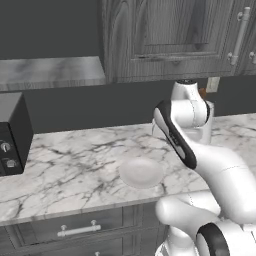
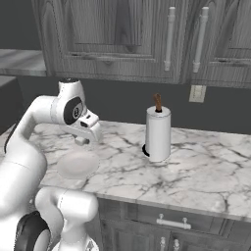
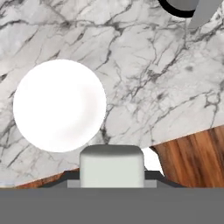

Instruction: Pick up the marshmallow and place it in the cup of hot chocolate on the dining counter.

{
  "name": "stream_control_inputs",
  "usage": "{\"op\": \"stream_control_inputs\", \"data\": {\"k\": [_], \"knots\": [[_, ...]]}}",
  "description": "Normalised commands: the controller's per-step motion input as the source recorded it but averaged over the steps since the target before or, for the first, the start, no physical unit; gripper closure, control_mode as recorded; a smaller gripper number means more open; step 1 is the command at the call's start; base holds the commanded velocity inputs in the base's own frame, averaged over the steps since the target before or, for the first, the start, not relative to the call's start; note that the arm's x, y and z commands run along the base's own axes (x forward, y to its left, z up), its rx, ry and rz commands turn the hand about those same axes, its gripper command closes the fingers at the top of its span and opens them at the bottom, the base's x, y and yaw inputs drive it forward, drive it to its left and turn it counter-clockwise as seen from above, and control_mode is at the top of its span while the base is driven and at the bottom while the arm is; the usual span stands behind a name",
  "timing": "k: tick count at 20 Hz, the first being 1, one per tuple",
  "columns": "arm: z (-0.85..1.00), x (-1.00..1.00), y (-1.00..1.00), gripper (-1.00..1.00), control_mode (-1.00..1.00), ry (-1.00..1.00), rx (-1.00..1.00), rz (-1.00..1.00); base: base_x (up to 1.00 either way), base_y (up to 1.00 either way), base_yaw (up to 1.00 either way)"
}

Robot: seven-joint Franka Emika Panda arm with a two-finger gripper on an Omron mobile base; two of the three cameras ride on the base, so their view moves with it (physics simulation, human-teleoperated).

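- Your gripper (image 3: 111, 175) is closed on the marshmallow (image 3: 111, 165), lifted just beside the plate (image 3: 59, 106).
- The pick looks done; next you must carry it to the cup on the dining counter.
- The worktop (image 1: 75, 165) edge runs just in front of the plate; the paper towel roll (image 2: 158, 133) stands well apart.

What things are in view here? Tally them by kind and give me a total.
Plate: 1
Paper towel roll: 1
Toaster oven: 1
Marshmallow: 1
Total: 4
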Motion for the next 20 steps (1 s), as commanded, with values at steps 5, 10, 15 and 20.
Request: {"op": "stream_control_inputs", "data": {"k": [5, 10, 15, 20], "knots": [[0.52, -0.35, -0.08, 1.00, -1.00, -0.15, 0.00, -0.23, 0.00, 0.00, 0.00], [0.23, -0.40, -0.15, 1.00, -1.00, -0.14, 0.00, -0.02, 0.00, 0.00, 0.00], [0.01, -0.22, -0.04, 1.00, -1.00, -0.01, 0.00, 0.00, 0.00, 0.00, 0.00], [0.00, -0.01, 0.00, 1.00, -1.00, 0.01, 0.00, 0.00, 0.00, 0.00, 0.00]]}}
